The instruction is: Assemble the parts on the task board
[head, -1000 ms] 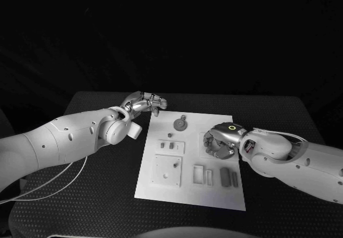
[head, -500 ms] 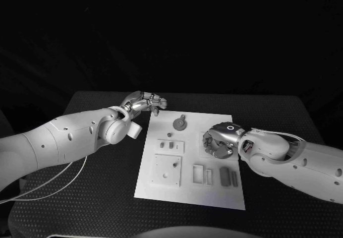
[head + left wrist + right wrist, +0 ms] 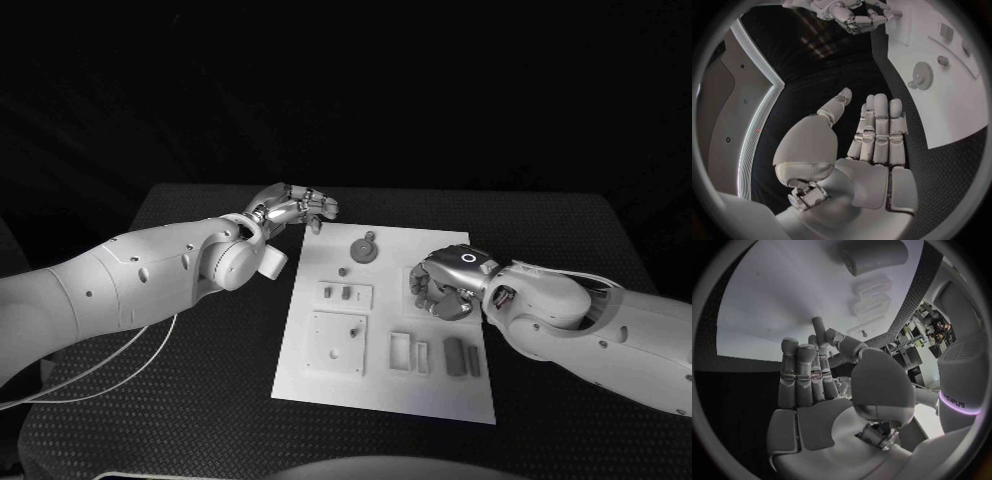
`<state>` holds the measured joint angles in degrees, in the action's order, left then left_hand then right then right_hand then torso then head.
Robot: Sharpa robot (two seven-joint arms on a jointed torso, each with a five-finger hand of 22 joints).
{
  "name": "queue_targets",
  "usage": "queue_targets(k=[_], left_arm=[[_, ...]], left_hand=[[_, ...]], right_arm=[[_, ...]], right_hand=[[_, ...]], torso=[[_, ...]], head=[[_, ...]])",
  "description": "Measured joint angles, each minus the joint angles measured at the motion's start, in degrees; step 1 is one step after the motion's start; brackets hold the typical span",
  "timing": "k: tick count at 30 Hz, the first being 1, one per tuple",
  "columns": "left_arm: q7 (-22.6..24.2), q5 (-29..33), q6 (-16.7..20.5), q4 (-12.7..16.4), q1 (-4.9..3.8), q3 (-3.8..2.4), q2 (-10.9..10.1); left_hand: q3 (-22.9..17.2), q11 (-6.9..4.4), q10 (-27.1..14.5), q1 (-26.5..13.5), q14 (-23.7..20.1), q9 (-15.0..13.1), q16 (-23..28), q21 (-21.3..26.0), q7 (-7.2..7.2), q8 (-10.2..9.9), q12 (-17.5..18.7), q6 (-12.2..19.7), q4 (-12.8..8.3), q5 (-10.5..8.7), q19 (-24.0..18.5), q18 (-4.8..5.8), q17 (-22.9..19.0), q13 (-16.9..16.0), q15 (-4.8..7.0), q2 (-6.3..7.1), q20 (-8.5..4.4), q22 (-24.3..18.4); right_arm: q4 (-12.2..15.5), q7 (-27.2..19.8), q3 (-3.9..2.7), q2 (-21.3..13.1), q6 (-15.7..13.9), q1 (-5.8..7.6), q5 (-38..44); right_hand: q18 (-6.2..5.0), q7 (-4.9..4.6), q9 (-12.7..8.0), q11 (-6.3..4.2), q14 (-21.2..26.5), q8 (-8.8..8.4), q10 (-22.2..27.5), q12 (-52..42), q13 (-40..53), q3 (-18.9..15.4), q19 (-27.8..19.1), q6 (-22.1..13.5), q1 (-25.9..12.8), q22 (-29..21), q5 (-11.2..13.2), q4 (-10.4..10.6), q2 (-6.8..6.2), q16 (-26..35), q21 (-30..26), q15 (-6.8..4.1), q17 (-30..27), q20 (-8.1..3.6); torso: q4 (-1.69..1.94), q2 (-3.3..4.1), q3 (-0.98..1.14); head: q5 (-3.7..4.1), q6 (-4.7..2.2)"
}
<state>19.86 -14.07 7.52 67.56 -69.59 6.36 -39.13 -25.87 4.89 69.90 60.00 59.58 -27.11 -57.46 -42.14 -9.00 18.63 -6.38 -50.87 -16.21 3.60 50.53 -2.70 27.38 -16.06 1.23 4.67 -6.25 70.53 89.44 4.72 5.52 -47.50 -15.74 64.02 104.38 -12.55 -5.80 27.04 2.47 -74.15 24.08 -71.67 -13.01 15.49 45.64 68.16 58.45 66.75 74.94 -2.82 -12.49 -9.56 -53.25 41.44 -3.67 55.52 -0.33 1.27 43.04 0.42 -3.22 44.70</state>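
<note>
Black table [image 3: 188,400] carrying white task board [image 3: 382,395], grey parts [image 3: 459,356] lying flat on it. Left hand [image 3: 293,208] idling beside far corner, fingers [image 3: 878,125] together, empty. Right hand [image 3: 441,287] hovering over board, fingers [image 3: 807,372] together, seemingly holding a small part.

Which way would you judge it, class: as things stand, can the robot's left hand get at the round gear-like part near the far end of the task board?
Probably yes. The left hand hovers by the task board's far left corner, holding nothing, and nothing lies between it and the gear-like part. The right hand sits further along the board.
</note>
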Motion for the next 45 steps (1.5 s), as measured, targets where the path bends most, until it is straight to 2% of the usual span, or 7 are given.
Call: queue_targets(k=[7, 13, 19, 26, 34, 38, 45], left_arm=[[0.0, 0.0, 0.0, -0.4, 0.0, 0.0, 0.1], [0.0, 0.0, 0.0, -0.5, 0.0, 0.0, 0.2], [0.0, 0.0, 0.0, -0.7, 0.0, 0.0, 0.4], [0.1, 0.0, 0.0, -1.0, 0.0, 0.0, 0.7], [0.1, 0.0, 0.0, -1.0, 0.0, 0.0, 1.0], [0.1, 0.0, 0.0, -0.9, -0.01, 0.0, 0.9], [0.1, 0.0, 0.0, -0.9, -0.01, -0.01, 0.6]], left_hand=[[0.0, -0.01, 0.0, 0.0, 0.0, 0.0, 0.0, 0.0, 0.0, 0.0, 0.0, 0.0, 0.0, 0.0, 0.1, 0.0, 0.0, 0.0, 0.0, 0.0, -0.07, 0.0], [0.0, -0.01, 0.0, 0.0, 0.0, 0.0, 0.0, 0.0, 0.0, 0.0, 0.0, 0.0, 0.0, 0.0, 0.1, 0.0, 0.0, 0.0, 0.0, 0.0, 0.01, 0.0], [0.0, -0.02, 0.0, 0.0, 0.0, 0.0, 0.0, 0.0, 0.0, 0.0, -0.2, 0.0, 0.0, 0.0, 0.1, 0.0, 0.0, 0.0, 0.0, 0.0, 0.02, 0.0], [0.0, -0.04, 0.0, 0.0, 0.0, 0.0, 0.0, 0.0, 0.0, 0.0, -0.2, 0.0, 0.0, 0.0, 0.1, 0.0, 0.0, 0.0, 0.0, 0.0, 0.02, 0.0], [0.0, -0.1, 0.1, 0.0, 0.0, 0.0, 0.0, 0.0, 0.0, 0.0, -0.2, 0.0, 0.0, 0.0, 0.1, 0.0, 0.1, 0.0, 0.0, 0.0, 0.03, 0.1], [0.0, -0.11, 0.1, 0.0, 0.0, 0.0, 0.0, 0.0, 0.01, 0.0, -0.2, 0.0, 0.0, 0.0, 0.1, 0.0, 0.1, 0.0, 0.0, 0.0, 0.03, 0.1], [0.2, -0.11, 0.1, 0.0, 0.0, 0.0, 0.0, 0.0, 0.01, 0.0, -0.2, 0.0, -0.2, 0.0, 0.1, 0.0, 0.1, 0.0, 0.0, 0.0, 0.03, 0.1]], right_arm=[[2.7, 0.0, -2.33, -1.1, -0.6, 0.88, -0.1], [5.0, -0.1, -3.05, -1.0, -1.0, 1.5, -0.5], [5.1, -0.5, -3.03, 2.2, -1.4, 1.37, -1.9], [5.7, -1.1, -2.66, 7.1, -1.9, -0.36, -3.2], [3.9, -1.7, -1.44, 11.5, -2.1, -3.51, -3.3], [3.2, -1.9, -1.22, 12.8, -2.1, -5.0, -3.0], [1.5, -2.1, -1.03, 13.6, -2.1, -6.02, -2.5]], right_hand=[[0.01, 0.11, 0.0, -0.01, 0.0, 0.0, 0.0, 0.0, 0.0, 0.0, 0.0, 0.1, 0.0, 0.0, 0.0, 0.0, 0.01, 0.0, 0.3, -0.01, 0.1, 0.0], [0.01, 0.12, 0.1, -0.01, 0.0, 0.0, 0.0, 0.0, 0.0, 0.2, 0.0, 0.1, 0.1, 0.0, 0.2, -0.2, 0.07, 0.0, 0.3, -0.01, 0.1, 0.02], [0.02, 0.13, 0.3, -0.01, 0.0, -0.01, 0.0, 0.0, 0.1, 0.2, 0.1, 0.1, 0.1, 0.0, 0.2, -0.2, 0.07, -0.2, 0.5, -0.01, 0.1, 0.11], [0.03, 0.15, 0.2, -0.01, 0.0, -0.01, 0.0, 0.1, 0.1, 0.3, 0.1, 0.0, 0.1, 0.0, 0.2, -0.3, 0.07, -0.2, 0.5, -0.01, 0.2, 0.12], [0.03, 0.14, 0.2, -0.01, 0.0, -0.02, 0.0, -0.1, 0.1, 0.3, 0.1, 0.0, 0.1, 0.0, 0.4, -0.3, 0.06, -0.2, 0.5, -0.01, 0.2, 0.13], [0.03, 0.14, 0.2, -0.01, 0.0, -0.02, 0.0, -0.1, 0.1, 0.5, 0.1, 0.0, 0.1, 0.0, 0.4, -0.5, 0.06, -0.2, 0.5, -0.01, 0.2, 0.14], [0.03, 0.14, 0.3, -0.01, 0.0, -0.14, 0.0, -0.1, 0.1, 0.4, 0.2, 0.0, 0.1, 0.0, 0.4, -0.6, 0.06, -0.2, 0.5, -0.01, 0.2, 0.01]], torso=[[0.03, -0.02, -0.04], [0.0, -0.02, -0.01], [-0.02, 0.01, -0.02], [-0.02, 0.03, 0.02], [0.07, 0.04, -0.05], [0.07, 0.05, -0.07], [0.05, 0.08, -0.05]], head=[[-0.23, -0.05], [-0.65, -0.08], [-1.43, -0.06], [-2.26, 0.16], [-2.68, 0.29], [-3.0, 0.43], [-3.37, 0.82]])
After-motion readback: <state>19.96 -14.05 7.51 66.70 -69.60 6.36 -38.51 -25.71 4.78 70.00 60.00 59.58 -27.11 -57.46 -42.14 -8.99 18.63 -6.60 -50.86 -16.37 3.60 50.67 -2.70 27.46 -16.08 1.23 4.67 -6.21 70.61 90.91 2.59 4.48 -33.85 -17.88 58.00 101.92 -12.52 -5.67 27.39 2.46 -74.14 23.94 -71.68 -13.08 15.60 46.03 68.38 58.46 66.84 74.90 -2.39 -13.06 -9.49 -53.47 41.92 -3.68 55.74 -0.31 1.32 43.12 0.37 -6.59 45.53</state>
